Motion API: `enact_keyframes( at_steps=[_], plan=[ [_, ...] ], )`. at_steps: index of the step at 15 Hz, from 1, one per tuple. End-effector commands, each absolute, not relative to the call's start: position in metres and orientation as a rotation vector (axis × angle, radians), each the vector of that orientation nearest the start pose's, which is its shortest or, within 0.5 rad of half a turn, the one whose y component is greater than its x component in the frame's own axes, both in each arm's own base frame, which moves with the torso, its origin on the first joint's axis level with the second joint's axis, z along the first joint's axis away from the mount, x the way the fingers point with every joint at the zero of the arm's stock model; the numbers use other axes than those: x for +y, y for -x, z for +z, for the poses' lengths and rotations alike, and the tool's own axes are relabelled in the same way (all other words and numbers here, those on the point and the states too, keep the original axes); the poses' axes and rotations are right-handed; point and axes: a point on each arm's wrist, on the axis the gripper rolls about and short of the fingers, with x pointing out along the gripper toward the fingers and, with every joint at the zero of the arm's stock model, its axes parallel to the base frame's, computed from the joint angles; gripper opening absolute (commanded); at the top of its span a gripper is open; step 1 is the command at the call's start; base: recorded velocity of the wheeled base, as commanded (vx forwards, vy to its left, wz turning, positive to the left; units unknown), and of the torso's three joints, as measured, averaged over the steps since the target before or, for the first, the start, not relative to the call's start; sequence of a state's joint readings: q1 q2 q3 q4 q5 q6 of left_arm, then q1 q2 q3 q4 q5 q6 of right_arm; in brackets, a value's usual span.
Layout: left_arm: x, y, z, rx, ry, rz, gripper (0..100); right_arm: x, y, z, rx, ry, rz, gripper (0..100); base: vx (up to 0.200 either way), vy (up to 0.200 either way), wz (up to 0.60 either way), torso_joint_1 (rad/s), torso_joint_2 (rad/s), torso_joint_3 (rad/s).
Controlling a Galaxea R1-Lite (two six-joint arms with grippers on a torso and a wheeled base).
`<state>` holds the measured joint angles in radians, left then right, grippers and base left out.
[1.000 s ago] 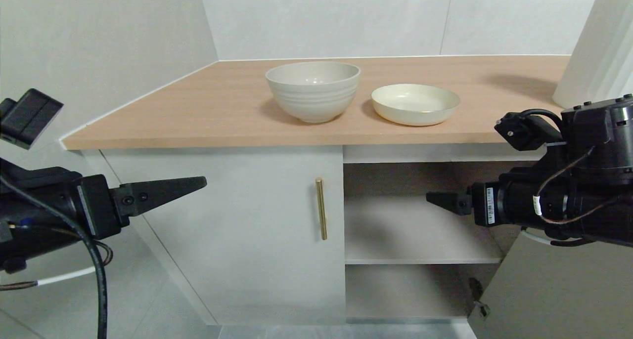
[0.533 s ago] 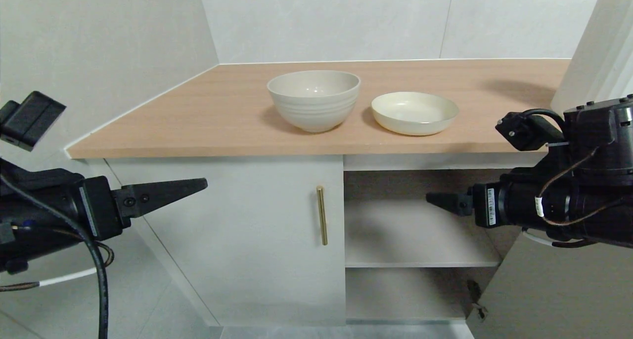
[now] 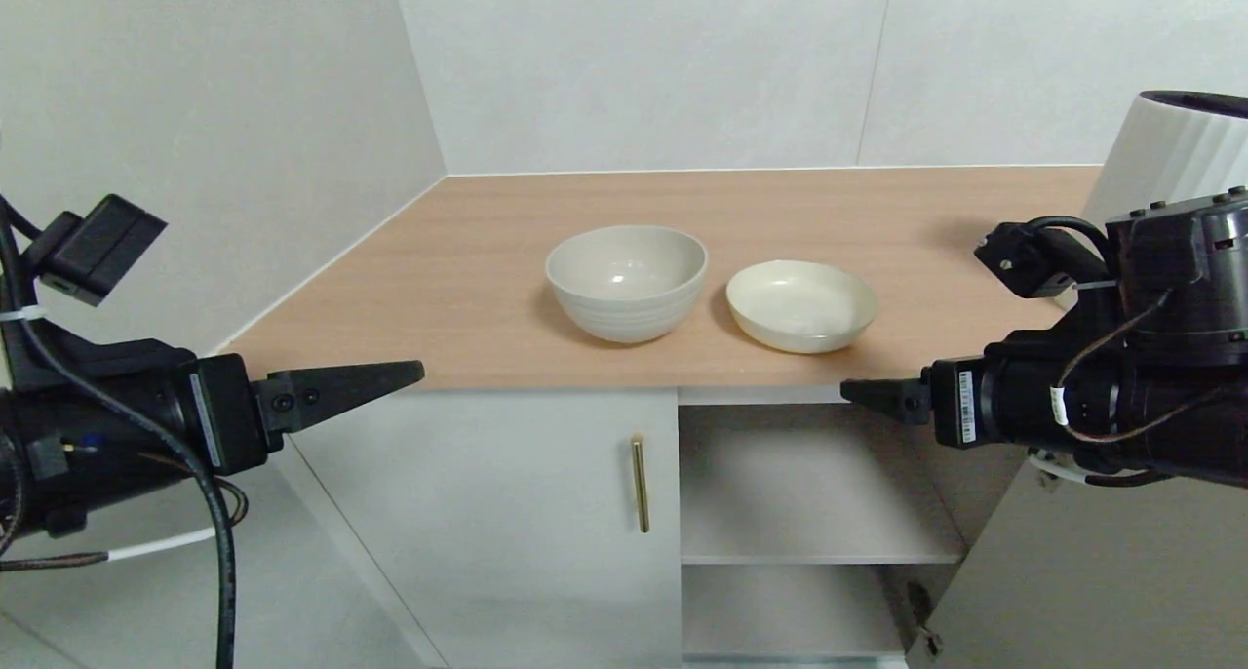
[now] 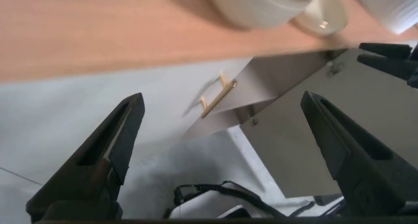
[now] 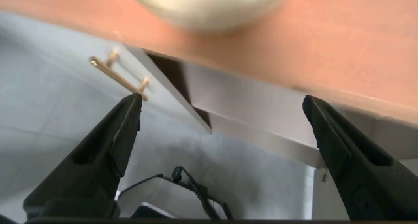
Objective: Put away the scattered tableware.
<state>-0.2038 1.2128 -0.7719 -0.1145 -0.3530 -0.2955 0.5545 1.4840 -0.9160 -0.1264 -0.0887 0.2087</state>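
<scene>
Bowl (image 3: 625,281) & dish (image 3: 801,303) side by side on counter (image 3: 468,289), cabinet (image 3: 507,523) open.

I see pale tiled walls (image 3: 634,64) meeting in a corner behind a wood-topped table (image 3: 468,259), beneath it a white cabinet (image 3: 487,571) with a brass handle (image 3: 639,484) on its shut left door and a shelf (image 3: 819,558) in the open right half.

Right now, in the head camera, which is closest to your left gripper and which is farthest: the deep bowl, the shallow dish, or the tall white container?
From the left gripper:
1. deep bowl, middle of the counter.
2. shallow dish, right beside the bowl.
3. tall white container, far right end.
</scene>
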Motion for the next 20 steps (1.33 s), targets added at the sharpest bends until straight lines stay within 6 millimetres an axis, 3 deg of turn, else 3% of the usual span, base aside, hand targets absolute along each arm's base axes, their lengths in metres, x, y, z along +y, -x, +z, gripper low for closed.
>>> enact_keyframes(
  at_steps=[1, 7, 12, 15, 17, 20],
  plan=[
    [-0.045, -0.179, 0.238, 0.428, 0.311, -0.496, 100, 0.132, -0.218, 0.225, 0.468, -0.061, 0.41, 100, 0.0, 0.0, 0.0, 0.183, -0.47, -0.286],
    [-0.049, -0.189, 0.23, 0.474, 0.311, -0.497, 100, 0.135, -0.221, 0.221, 0.48, -0.056, 0.415, 100, 0.0, 0.0, 0.0, 0.181, -0.44, -0.254],
    [-0.054, -0.213, 0.232, 0.509, 0.312, -0.493, 100, 0.145, -0.244, 0.227, 0.459, -0.037, 0.411, 100, 0.0, 0.0, 0.0, 0.017, -0.04, -0.024],
    [-0.062, -0.239, 0.228, 0.558, 0.318, -0.49, 100, 0.151, -0.26, 0.237, 0.539, -0.177, 0.345, 100, 0.0, 0.0, 0.0, 0.0, 0.0, 0.0],
    [-0.072, -0.251, 0.215, 0.635, 0.39, -0.474, 100, 0.151, -0.27, 0.232, 0.539, -0.179, 0.277, 100, 0.0, 0.0, 0.0, 0.0, 0.0, 0.0],
    [-0.089, -0.264, 0.221, 0.649, 0.586, -0.447, 100, 0.155, -0.279, 0.229, 0.529, -0.188, 0.211, 100, 0.0, 0.0, 0.0, 0.0, 0.0, 0.0]
  ],
)
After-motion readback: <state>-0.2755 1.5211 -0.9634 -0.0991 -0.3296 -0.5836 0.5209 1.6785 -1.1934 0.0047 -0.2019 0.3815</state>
